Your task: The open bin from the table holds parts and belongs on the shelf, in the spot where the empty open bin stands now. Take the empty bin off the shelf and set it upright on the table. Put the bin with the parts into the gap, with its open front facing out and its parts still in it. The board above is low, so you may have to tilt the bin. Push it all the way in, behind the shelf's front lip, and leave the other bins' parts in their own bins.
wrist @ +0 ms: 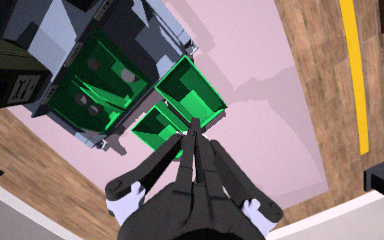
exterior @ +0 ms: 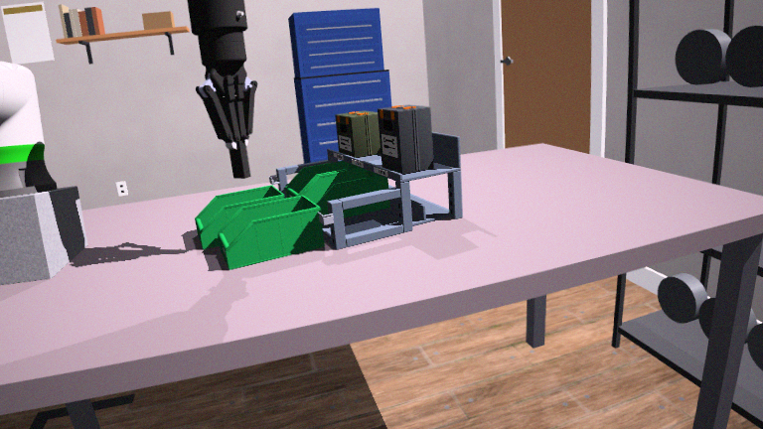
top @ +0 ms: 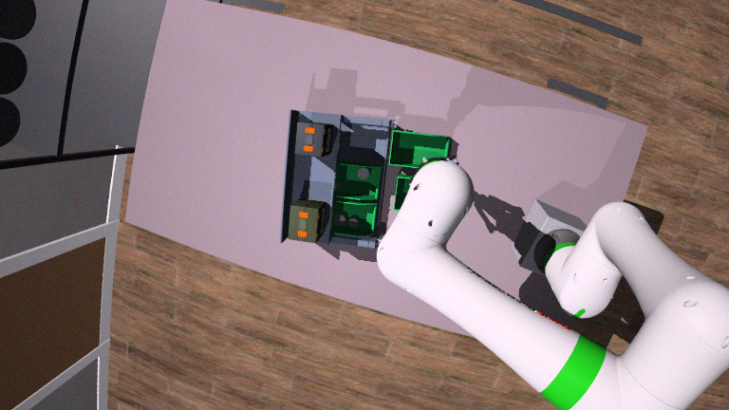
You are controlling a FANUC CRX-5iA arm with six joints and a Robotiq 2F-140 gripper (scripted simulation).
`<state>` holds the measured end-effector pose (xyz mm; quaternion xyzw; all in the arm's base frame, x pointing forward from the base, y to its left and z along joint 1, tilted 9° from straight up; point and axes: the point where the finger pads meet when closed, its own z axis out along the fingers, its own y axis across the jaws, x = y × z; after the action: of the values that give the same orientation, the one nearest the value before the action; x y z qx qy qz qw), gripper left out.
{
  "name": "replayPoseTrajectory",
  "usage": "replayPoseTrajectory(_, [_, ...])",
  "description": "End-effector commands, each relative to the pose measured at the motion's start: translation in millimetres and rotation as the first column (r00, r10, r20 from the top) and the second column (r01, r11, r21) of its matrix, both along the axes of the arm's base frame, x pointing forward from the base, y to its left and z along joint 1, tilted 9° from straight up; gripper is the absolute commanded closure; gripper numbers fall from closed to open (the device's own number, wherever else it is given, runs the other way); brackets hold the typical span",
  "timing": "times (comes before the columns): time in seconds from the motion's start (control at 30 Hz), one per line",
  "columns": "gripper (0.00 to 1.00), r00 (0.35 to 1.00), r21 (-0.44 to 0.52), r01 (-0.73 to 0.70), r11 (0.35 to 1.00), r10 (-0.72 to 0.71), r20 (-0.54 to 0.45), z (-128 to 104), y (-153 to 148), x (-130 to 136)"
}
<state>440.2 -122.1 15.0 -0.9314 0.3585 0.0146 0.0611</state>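
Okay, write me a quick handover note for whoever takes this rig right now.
Pincer: shut, holding nothing, above the two green bins on the table.
Bins: the empty bin stands upright in front of the shelf. The second bin is beside it, its contents hidden by the arm.
Done: the empty bin is out and the gap is free.
Left: grasp the bin with parts and push it fully into the gap, open front out.
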Motion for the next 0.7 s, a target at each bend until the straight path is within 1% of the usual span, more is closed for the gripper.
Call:
replayPoseTrajectory(0.0, [0.90,0.961,0.000,-0.273,0.962,0.273,0.038,18.7,17.3,21.0])
replayPoseTrajectory(0.07, [0.90,0.927,-0.010,-0.372,0.928,0.372,0.052,22.6,21.3,25.0])
replayPoseTrajectory(0.13, [0.90,0.927,-0.010,-0.372,0.928,0.372,0.052,22.6,21.3,25.0])
replayPoseTrajectory(0.17, [0.90,0.859,-0.023,-0.507,0.862,0.507,0.069,23.6,22.5,26.1])
replayPoseTrajectory(0.27, [0.90,0.790,-0.033,-0.607,0.794,0.608,0.081,24.5,23.4,27.0])
replayPoseTrajectory(0.3, [0.76,0.759,-0.036,-0.645,0.763,0.645,0.085,24.5,23.4,27.0])
replayPoseTrajectory(0.47, [0.76,0.594,-0.042,-0.798,0.601,0.796,0.112,24.5,23.4,27.0])
replayPoseTrajectory(0.67, [0.76,0.594,-0.042,-0.798,0.601,0.796,0.112,24.5,23.4,27.0])
